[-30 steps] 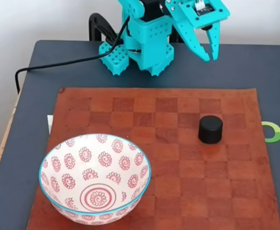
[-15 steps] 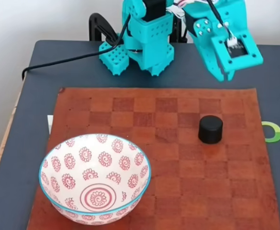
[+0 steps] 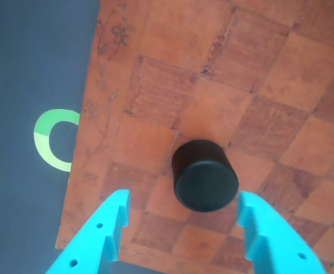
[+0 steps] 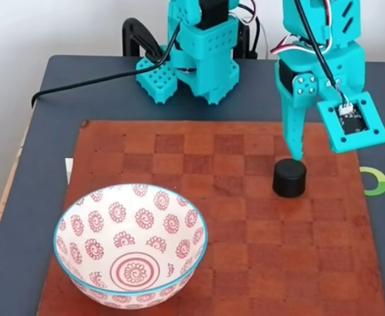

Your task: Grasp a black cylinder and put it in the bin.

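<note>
The black cylinder [image 4: 289, 178] stands upright on the right side of the brown checkerboard mat [image 4: 212, 217] in the fixed view. My teal gripper [image 4: 298, 157] hangs just above its far edge, pointing down. In the other view the cylinder [image 3: 205, 177] sits between and a little beyond the two teal fingertips [image 3: 120, 206], and my gripper [image 3: 184, 200] is open with nothing held. The bin [image 4: 116, 212], a white bowl with a blue rim and red flower marks, rests at the mat's front left, well apart from the cylinder.
A green ring [image 4: 375, 181] lies on the dark table just off the mat's right edge, also seen as the green ring [image 3: 52, 140] in the other view. The arm's teal base [image 4: 199, 59], a black clamp and a black cable [image 4: 87, 85] sit at the back.
The gripper has swung from high beside the base out over the mat and down, ending just above the black cylinder. Cylinder and bowl have not moved.
</note>
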{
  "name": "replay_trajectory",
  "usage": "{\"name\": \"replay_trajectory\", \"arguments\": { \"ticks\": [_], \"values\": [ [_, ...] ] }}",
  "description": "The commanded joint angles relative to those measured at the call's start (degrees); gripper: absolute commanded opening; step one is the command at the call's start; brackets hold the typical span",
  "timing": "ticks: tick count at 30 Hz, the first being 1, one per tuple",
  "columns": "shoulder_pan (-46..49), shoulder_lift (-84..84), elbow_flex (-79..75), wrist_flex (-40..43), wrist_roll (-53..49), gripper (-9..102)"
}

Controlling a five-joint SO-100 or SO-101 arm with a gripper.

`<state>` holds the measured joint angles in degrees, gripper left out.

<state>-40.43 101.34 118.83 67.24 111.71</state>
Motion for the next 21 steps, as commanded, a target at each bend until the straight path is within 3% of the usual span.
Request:
{"name": "replay_trajectory", "arguments": {
  "ticks": [1,21],
  "values": [
    [0.18,-0.35,-2.20,-1.05,-0.44,29],
    [2.11,-9.76,-1.32,-1.41,-2.02,29]
  ]
}}
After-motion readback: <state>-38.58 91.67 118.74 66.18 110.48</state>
